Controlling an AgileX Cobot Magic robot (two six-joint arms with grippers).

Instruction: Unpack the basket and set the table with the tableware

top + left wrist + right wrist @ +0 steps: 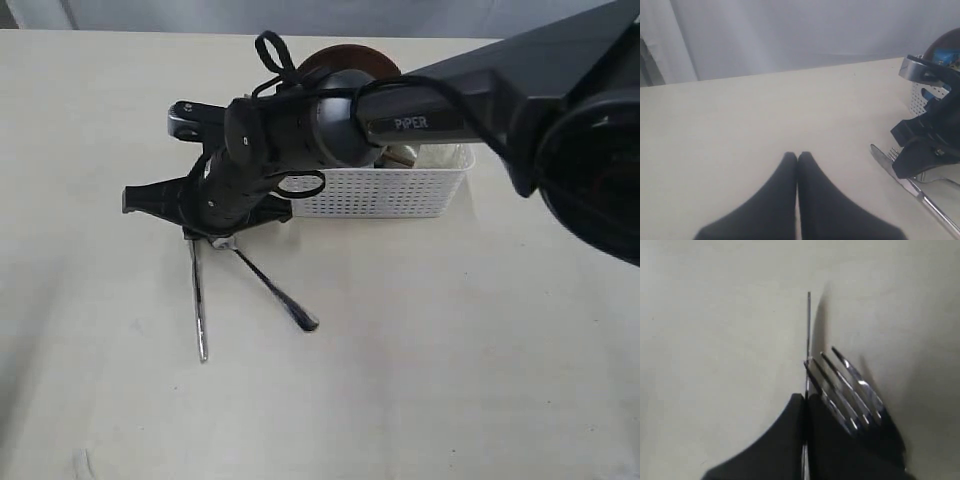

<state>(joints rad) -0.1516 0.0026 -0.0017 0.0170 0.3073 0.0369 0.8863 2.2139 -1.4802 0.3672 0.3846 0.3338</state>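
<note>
Steel fork (850, 385) and knife (808, 325) rest on the table (450, 380), right gripper (806, 396) clamped on the knife; letting go seems next.

Basket (385, 190), centre of exterior view: contents were mostly hidden behind right arm (450, 100), itself cut off at right edge.
Plate (350, 58), upper centre: only rim showed.
Knife (808, 330), fork (850, 385): blade and tines were hidden by right gripper (805, 399).

Right hand (212, 232) down on knife (199, 305) and fork (275, 290), beside white basket (385, 192).
</note>
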